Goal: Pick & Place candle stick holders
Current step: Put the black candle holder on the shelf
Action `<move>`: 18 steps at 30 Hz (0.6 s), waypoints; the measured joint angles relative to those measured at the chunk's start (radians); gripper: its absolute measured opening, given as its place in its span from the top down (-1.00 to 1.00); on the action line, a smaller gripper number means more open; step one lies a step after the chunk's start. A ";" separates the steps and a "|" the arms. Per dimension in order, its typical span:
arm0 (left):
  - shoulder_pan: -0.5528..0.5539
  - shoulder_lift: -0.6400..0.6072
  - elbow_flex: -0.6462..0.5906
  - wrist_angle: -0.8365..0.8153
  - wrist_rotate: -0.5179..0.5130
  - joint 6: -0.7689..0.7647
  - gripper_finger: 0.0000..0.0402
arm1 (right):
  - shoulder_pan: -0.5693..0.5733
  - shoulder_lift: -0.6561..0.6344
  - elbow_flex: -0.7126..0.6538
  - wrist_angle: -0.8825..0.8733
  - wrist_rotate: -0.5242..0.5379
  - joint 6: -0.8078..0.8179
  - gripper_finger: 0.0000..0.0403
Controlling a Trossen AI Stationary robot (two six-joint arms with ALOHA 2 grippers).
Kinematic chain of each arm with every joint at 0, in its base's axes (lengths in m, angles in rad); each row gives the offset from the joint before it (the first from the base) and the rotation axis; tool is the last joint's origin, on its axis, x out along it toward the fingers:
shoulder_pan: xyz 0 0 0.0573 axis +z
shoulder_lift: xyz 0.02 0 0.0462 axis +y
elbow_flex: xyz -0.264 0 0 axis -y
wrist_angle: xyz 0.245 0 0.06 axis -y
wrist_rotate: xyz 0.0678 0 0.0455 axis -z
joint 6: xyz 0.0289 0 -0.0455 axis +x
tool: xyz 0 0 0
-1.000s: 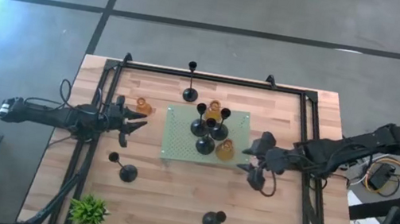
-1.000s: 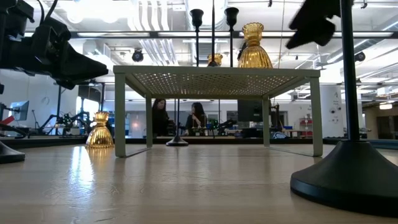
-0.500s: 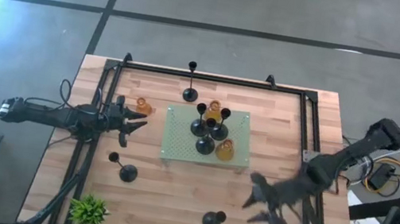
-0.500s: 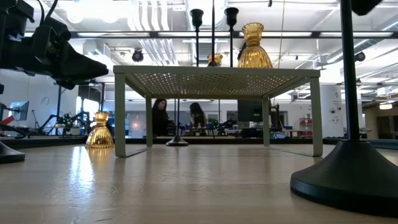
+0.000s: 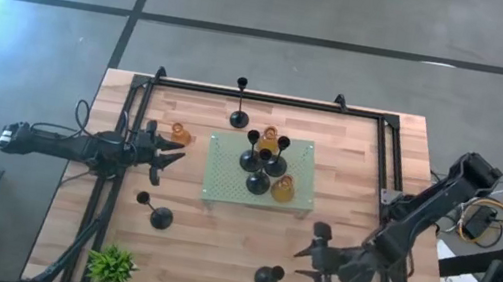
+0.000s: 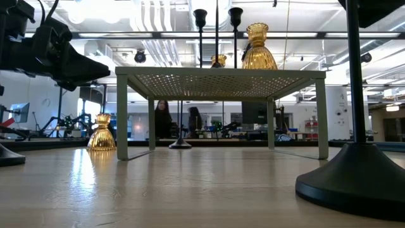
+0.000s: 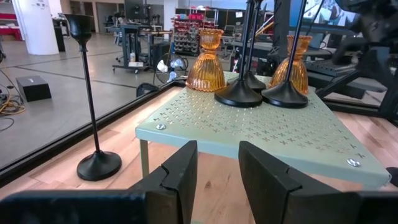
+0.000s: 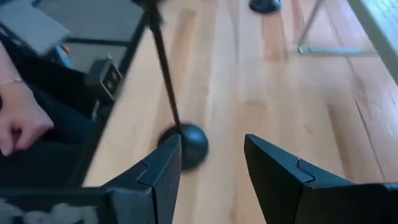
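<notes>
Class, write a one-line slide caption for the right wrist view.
Right gripper, jaws open, lines up on a black candle stick holder standing on the wooden table.

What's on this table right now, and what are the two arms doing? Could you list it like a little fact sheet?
Raised green stand: three black holders and two amber holders on top
On the wood: amber holder, three black holders, small plant
Left gripper: waits beside the stand, open, empty
Right gripper: open, pointing at the black holder at the near edge, not yet gripping
</notes>
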 joint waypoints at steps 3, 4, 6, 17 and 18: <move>0.000 0.000 0.000 0.000 0.000 0.000 0.39 | -0.001 0.038 0.000 0.074 -0.001 -0.034 0.15; 0.000 0.000 0.000 0.000 0.000 0.000 0.39 | -0.002 0.043 0.000 0.081 -0.001 -0.038 0.14; 0.000 0.000 0.000 0.000 0.000 0.000 0.39 | -0.009 0.045 0.000 0.104 0.000 -0.036 0.14; 0.000 0.000 0.000 0.000 0.000 0.000 0.39 | -0.051 0.133 0.000 0.315 -0.011 -0.033 0.21; 0.000 0.000 0.000 0.000 0.000 0.000 0.39 | -0.053 0.141 0.000 0.339 -0.012 -0.033 0.21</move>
